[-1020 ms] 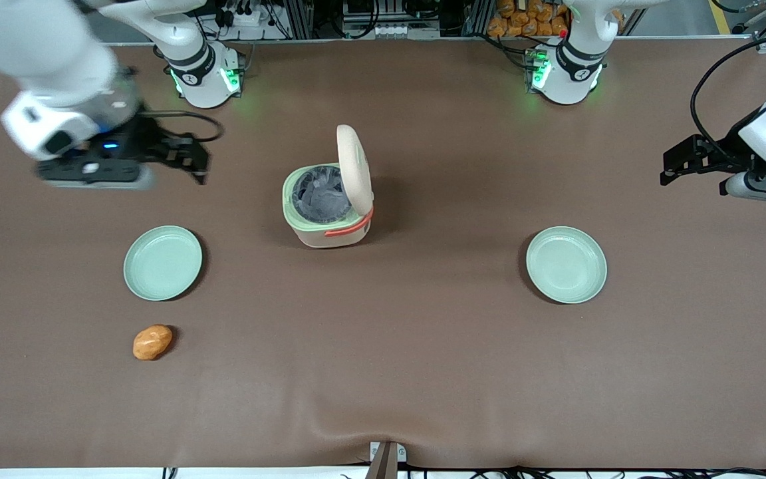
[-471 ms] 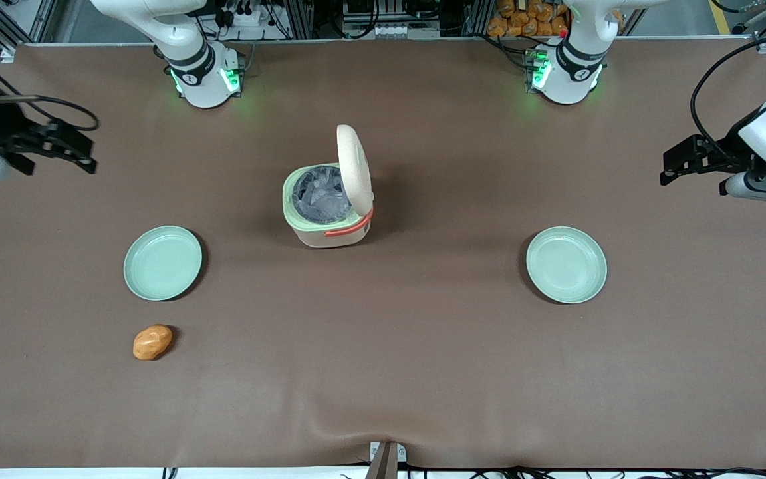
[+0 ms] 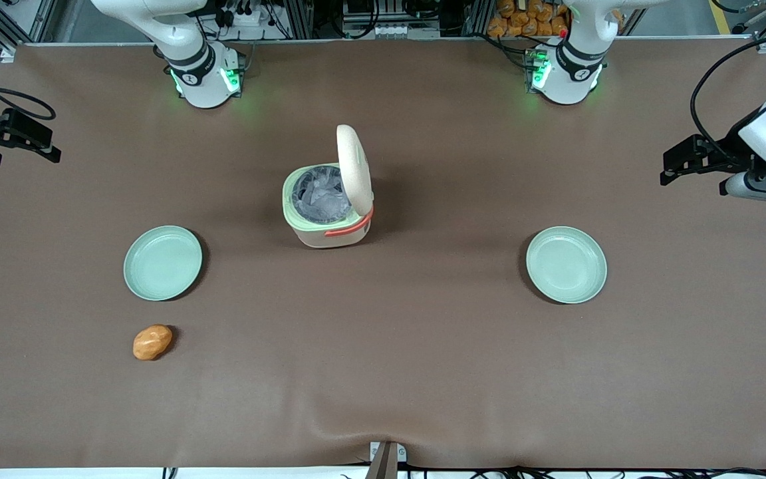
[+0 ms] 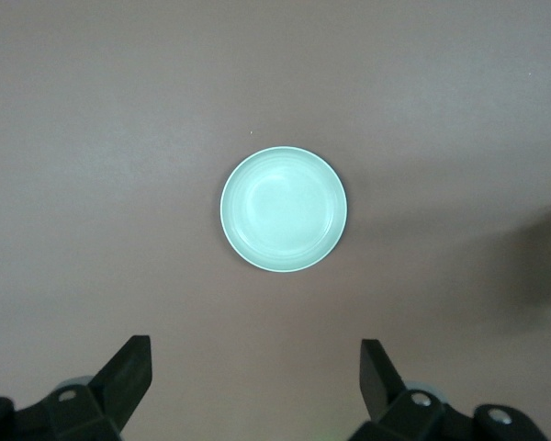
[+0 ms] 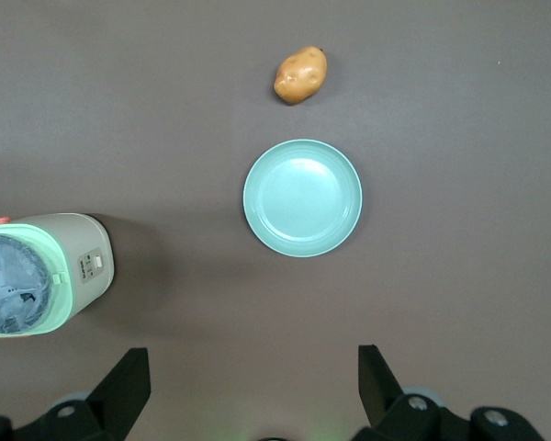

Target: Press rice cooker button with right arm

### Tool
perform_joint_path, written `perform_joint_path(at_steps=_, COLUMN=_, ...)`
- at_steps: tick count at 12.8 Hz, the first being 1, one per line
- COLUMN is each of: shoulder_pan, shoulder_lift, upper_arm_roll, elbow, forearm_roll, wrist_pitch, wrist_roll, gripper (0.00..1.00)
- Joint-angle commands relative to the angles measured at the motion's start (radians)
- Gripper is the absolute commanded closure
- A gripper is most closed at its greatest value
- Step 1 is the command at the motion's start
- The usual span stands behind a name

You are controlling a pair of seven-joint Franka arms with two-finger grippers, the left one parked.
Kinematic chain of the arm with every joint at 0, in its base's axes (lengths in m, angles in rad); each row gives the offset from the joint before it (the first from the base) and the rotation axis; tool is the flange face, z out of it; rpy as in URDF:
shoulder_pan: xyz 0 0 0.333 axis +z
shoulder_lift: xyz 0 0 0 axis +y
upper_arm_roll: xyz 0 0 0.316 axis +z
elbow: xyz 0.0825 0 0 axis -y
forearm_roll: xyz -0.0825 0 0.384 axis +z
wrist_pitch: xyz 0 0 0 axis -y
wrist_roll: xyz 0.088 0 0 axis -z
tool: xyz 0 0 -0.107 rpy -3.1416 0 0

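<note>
Brown cloth covers your surface [image 3: 423,372]. Your black two-finger tool [image 5: 253,386] hangs released at the working arm's end. Only its wrist view shows the beige rice cooker's [image 3: 327,193] side panel, mid-surface, lid up.

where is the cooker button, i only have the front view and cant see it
Observer: The right wrist view shows the button on the rice cooker wall that faces the working arm's end of the table.
Operator: ok is the gripper open
Observer: Yes. The gripper has its fingers spread wide with nothing between them. It hangs above the table toward the working arm's end, apart from the cooker.
</note>
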Motion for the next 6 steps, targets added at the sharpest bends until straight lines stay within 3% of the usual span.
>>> perform_joint_path(at_steps=1, shoulder_pan=-0.002, shoulder_lift=-0.042, upper_arm_roll=-0.006, elbow=-0.03, forearm_roll=0.016, wrist_pitch=-0.008, wrist_roll=-0.048, gripper=0.0)
perform_joint_path(at_steps=6, shoulder_pan=0.027, shoulder_lift=-0.044, upper_arm_roll=-0.036, elbow=-0.019, forearm_roll=0.005, wrist_pitch=-0.028, wrist_roll=-0.06, gripper=0.0)
